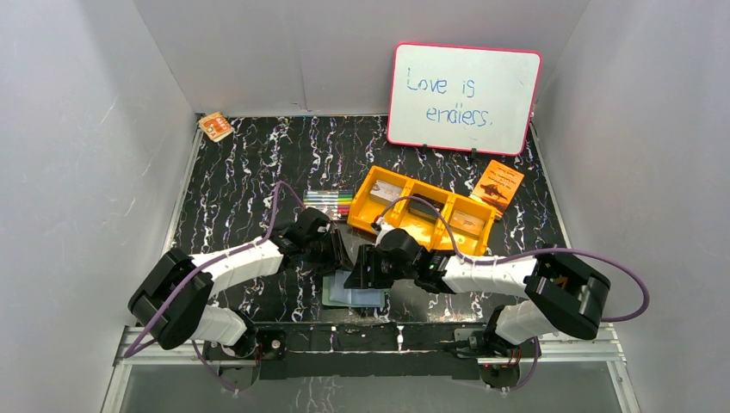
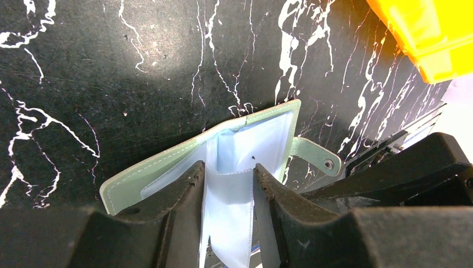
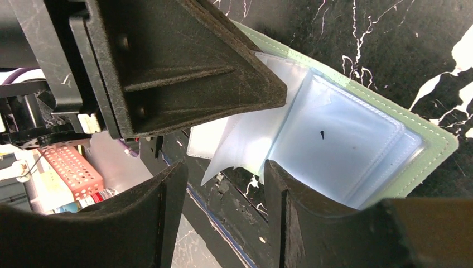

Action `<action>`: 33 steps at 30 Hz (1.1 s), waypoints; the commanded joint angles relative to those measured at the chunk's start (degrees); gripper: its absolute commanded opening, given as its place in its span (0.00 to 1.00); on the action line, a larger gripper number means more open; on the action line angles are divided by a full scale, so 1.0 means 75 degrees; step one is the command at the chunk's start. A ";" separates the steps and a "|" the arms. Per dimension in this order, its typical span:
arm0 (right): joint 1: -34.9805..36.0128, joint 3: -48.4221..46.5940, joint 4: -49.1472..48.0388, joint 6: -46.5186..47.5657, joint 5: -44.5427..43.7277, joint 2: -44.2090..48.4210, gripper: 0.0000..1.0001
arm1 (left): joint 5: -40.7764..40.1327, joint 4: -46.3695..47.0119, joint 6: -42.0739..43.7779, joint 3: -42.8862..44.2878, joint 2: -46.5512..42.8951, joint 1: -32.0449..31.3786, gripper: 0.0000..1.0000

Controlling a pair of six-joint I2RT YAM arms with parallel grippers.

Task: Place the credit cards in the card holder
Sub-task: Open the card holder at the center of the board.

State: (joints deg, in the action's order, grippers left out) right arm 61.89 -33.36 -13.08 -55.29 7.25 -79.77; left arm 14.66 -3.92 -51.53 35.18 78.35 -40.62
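The grey-green card holder lies open near the table's front edge, between the two grippers. My left gripper is partly open around one of its pale blue inner pocket leaves, which stands lifted off the card holder. My right gripper hovers open over the card holder's near edge; only a corner of a loose leaf reaches into its gap. The left gripper's finger fills the upper left of the right wrist view. Credit cards lie in the orange bin's compartments.
The orange three-compartment bin stands just behind the grippers, its corner in the left wrist view. Coloured markers, an orange booklet, a whiteboard and a small packet lie farther back. The table's front edge is right below.
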 commanded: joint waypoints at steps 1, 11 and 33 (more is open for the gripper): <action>-0.0016 -0.0385 -0.0248 0.0083 0.0080 -0.0030 0.61 | 0.0149 -0.0005 0.0073 -0.0083 0.0007 0.0003 0.34; 0.0010 -0.0905 0.0054 0.0112 0.0323 -0.0595 0.51 | 0.0167 -0.0010 0.0084 -0.0081 0.0020 0.0008 0.33; 0.0004 -0.0238 0.1697 -0.0458 -0.0868 0.0263 0.00 | -0.0398 -0.1026 0.0269 0.0219 -0.0627 0.0002 0.66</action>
State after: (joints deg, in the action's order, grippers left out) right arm 61.89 -36.51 -2.76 -57.12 3.73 -80.34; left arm 14.09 -6.17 -50.78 35.20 77.30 -40.62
